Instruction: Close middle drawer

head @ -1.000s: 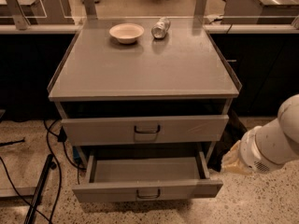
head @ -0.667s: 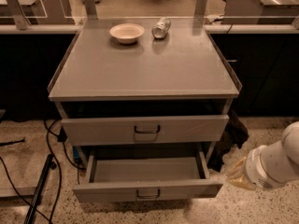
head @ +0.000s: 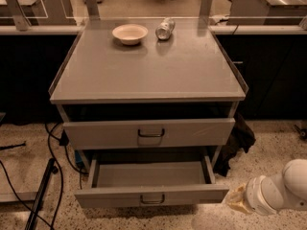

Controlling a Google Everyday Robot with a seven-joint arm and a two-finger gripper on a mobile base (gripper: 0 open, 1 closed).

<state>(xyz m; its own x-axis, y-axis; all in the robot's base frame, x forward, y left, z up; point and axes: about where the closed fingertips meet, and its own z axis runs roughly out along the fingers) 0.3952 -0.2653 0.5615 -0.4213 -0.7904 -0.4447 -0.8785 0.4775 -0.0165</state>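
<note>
The middle drawer [head: 152, 195] is pulled far out below the top drawer, with its shallow grey tray [head: 148, 174] showing empty and a small dark loop handle on its low front panel. My gripper [head: 234, 201] is at the lower right on the end of my white arm [head: 280, 191]. It sits just right of the drawer front's right end, at about the same height. The lowest drawer is hidden under the open one.
The top drawer [head: 151, 133], taller and with a larger handle, stands slightly out. A white bowl [head: 130, 33] and a tipped can [head: 165, 28] lie on the cabinet top [head: 148, 71]. Cables [head: 53, 176] lie on the floor at left; a dark bag [head: 237, 143] sits right of the cabinet.
My arm and gripper have dropped lower, from beside the top drawer's level to beside the middle drawer's front. The drawer has not moved.
</note>
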